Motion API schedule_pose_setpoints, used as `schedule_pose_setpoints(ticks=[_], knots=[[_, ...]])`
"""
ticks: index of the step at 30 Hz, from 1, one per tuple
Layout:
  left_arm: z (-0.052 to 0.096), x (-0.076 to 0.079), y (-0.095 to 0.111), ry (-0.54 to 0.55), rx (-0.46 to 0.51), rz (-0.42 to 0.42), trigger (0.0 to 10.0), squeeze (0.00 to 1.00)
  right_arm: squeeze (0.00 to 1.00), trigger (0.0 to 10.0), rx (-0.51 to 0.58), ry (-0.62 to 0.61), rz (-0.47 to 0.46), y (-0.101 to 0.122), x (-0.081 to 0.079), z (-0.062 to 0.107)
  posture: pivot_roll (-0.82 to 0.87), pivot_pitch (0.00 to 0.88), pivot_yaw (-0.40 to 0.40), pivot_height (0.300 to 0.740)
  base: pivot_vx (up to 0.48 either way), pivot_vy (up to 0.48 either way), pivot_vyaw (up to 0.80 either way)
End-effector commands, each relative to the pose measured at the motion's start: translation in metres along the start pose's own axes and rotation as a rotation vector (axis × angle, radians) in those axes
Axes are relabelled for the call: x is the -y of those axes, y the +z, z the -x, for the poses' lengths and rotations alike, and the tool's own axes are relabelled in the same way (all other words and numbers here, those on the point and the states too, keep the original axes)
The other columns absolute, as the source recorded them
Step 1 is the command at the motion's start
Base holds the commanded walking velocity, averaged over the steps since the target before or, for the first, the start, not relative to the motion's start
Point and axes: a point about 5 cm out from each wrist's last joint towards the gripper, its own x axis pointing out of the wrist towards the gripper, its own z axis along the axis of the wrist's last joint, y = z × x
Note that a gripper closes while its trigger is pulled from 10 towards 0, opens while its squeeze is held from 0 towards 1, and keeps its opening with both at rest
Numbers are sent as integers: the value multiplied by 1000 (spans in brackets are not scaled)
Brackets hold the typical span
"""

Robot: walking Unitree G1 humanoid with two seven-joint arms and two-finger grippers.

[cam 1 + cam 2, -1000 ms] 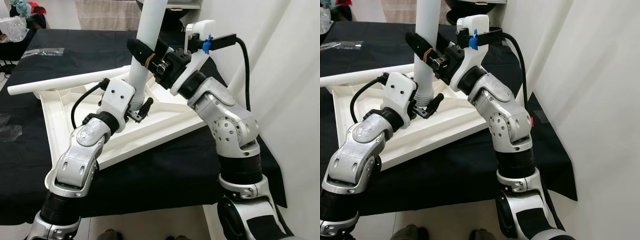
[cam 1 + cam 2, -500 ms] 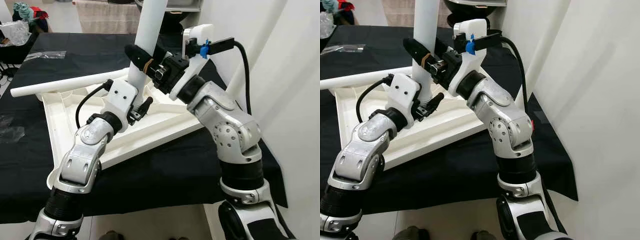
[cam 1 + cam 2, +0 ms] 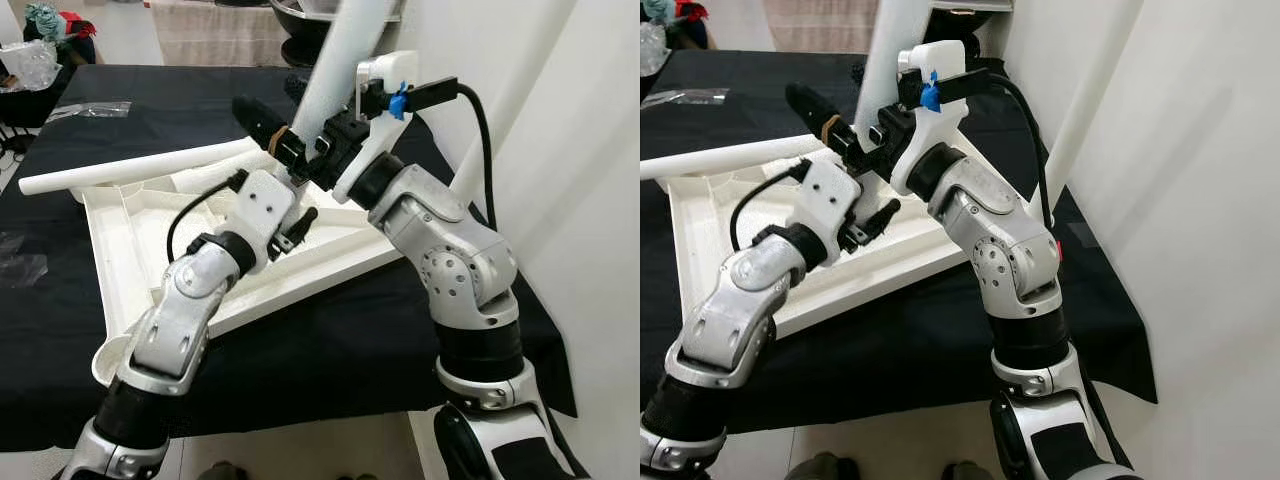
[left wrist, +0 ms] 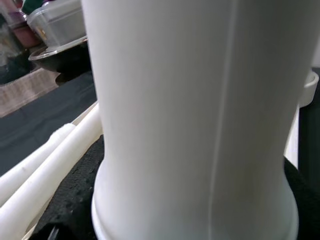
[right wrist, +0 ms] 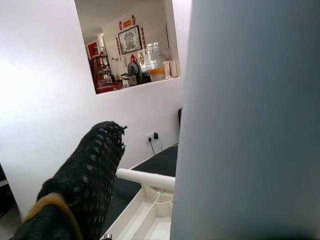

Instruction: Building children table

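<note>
Your white table leg (image 3: pixel 345 45) is a smooth, thick plastic tube, leaning toward 1 o'clock and running out of the top of the head view. Its lower end is over the white tabletop (image 3: pixel 130 235), which lies upside down on the black cloth (image 3: pixel 330 350), ribbed underside showing. A second leg (image 3: pixel 130 168) stands out from the far-left corner, pointing toward 9 o'clock.

Your right gripper (image 3: pixel 285 140) is open around the tilted table leg partway up; one black finger (image 3: pixel 258 118) pokes out at 10 o'clock with a tan band on it.

Your left gripper (image 3: pixel 292 222) is at the leg's base. The left wrist view shows the tube close up, with a flared collar at its end. You cannot tell whether those fingers are closed.

Clear plastic bags (image 3: pixel 28 55) lie at the cloth's far-left edge.
</note>
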Motion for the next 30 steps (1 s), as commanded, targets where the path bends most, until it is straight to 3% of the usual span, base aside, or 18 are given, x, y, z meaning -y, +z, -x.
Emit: schedule_pose_setpoints(ticks=[1, 8, 20, 21, 22, 23, 30], knots=[[2, 6, 3, -28, 24, -22, 10000, 0, 0, 10000, -10, 1, -2, -3, -3, -1, 8, 63, -60, 740, 0, 0, 0], [2, 18, 3, -58, 35, -42, 10000, 0, 0, 10000, 8, -33, 12, 1, 0, -5, 7, 61, -61, 740, 0, 0, 0], [2, 24, 5, -86, 48, -61, 10000, 0, 0, 10000, 1, -31, -5, -1, -2, -6, 2, 73, -62, 740, 0, 0, 0], [2, 24, 5, -85, 49, -62, 10000, 0, 0, 3294, -2, -26, -10, -2, -3, -6, 2, 71, -63, 740, 0, 0, 0], [2, 24, 5, -85, 49, -62, 10000, 0, 0, 3294, -2, -26, -10, -2, -3, -6, 2, 71, -63, 740, 0, 0, 0], [2, 24, 5, -84, 51, -64, 10000, 0, 0, 0, 1, -22, -13, -1, -3, -6, 1, 72, -63, 740, 0, 0, 0], [2, 22, 4, -71, 50, -68, 10000, 0, 0, 0, 2, -13, -23, -2, -5, -5, -2, 73, -62, 740, 0, 0, 0]])
